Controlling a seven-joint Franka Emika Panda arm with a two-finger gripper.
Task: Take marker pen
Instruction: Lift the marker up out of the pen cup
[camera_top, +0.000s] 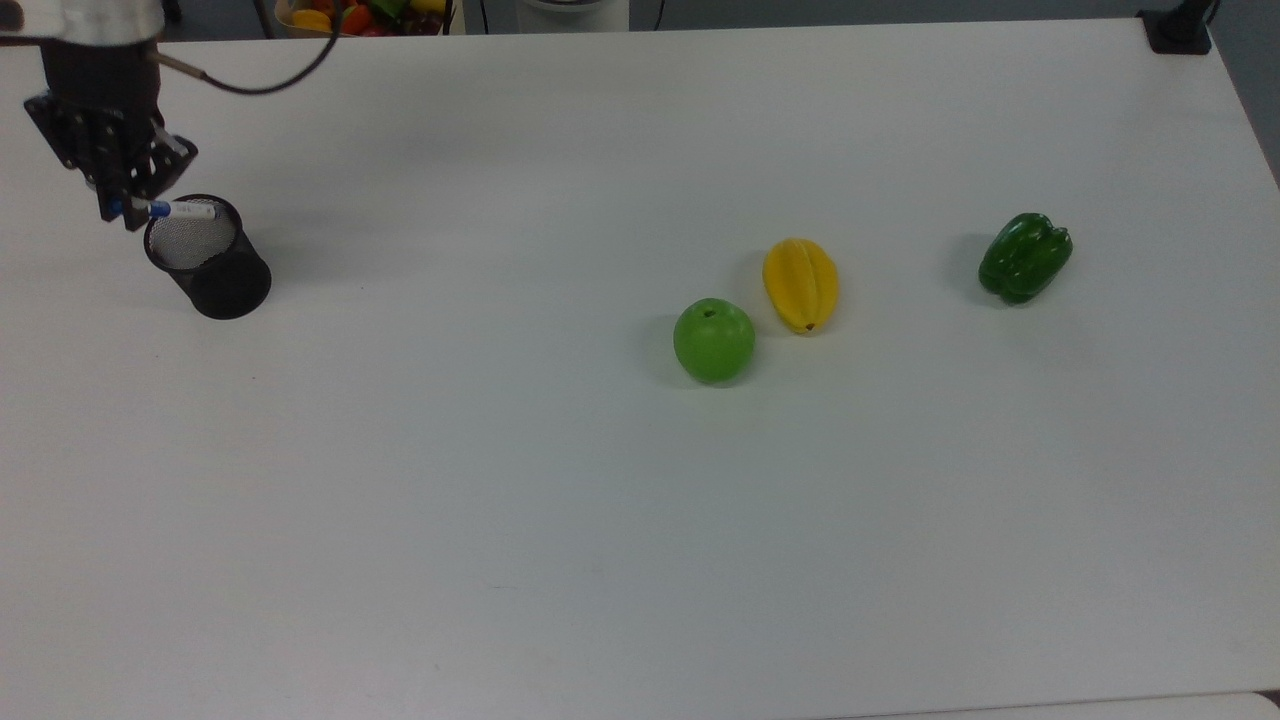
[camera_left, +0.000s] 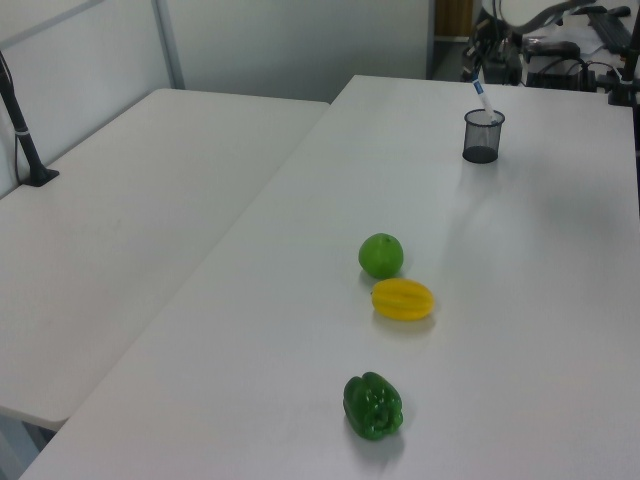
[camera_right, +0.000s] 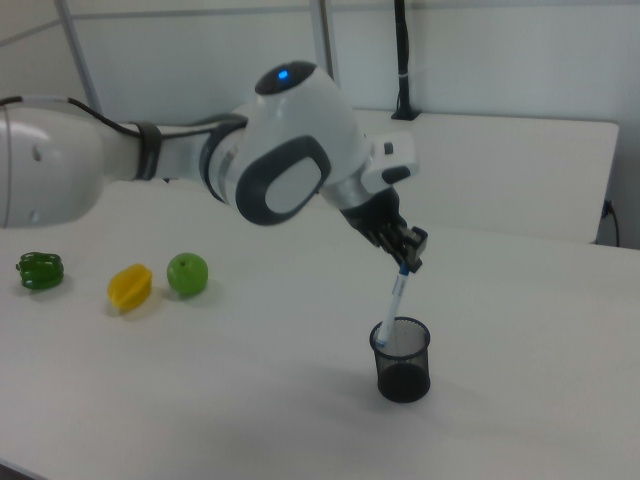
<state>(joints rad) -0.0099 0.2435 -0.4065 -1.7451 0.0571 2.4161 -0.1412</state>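
1. At the upper left of the top view, the gripper (camera_top: 128, 205) is clamped on the blue cap end of the marker pen (camera_top: 187, 210).
2. In the right view, lower right of centre, the marker pen (camera_right: 394, 307) hangs tilted from the gripper (camera_right: 407, 262), its lower end just inside the rim of a black mesh pen cup (camera_right: 403, 361).
3. The pen looks light, stiff and smooth-barrelled, so it may swing or slip when pinched only at one end.
4. A hold nearer the middle of the barrel would likely be steadier, but the cap is the part standing clear of the cup.
5. A green apple (camera_top: 714, 340) and a yellow fruit (camera_top: 801, 284) lie close together, and a green pepper (camera_top: 1024, 256) well apart from them, on the white table (camera_top: 600, 520), right of centre.
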